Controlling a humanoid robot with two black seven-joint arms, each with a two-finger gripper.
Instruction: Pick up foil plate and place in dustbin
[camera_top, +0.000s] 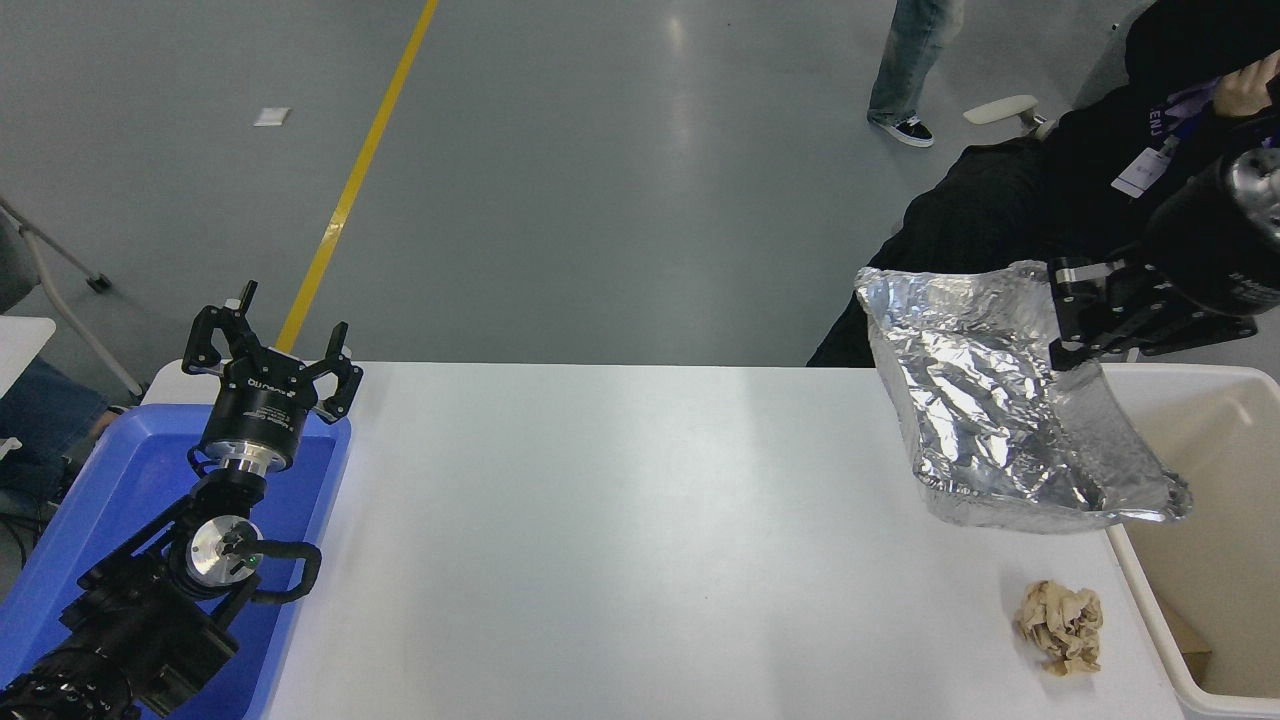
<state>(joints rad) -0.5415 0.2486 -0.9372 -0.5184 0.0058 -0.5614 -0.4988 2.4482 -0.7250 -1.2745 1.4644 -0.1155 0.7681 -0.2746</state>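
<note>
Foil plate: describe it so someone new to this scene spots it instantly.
Look to the right end of the white table, by the cream dustbin. The foil plate hangs in the air there, held at its top edge by the right gripper. It is large, shiny, crinkled silver, unlike the small tan paper ball lying below it.

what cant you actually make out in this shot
1. Inside of the cream plastic dustbin, head view: cut off by the right edge, partly covered by the crinkled silver foil plate.
2. Right gripper: its fingertips sit behind the foil edge, and its arm runs off the right edge.
3. Seated person in black: cut by the top edge.
4. Left gripper, parked over the blue plastic tray, covers part of the tray.
</note>
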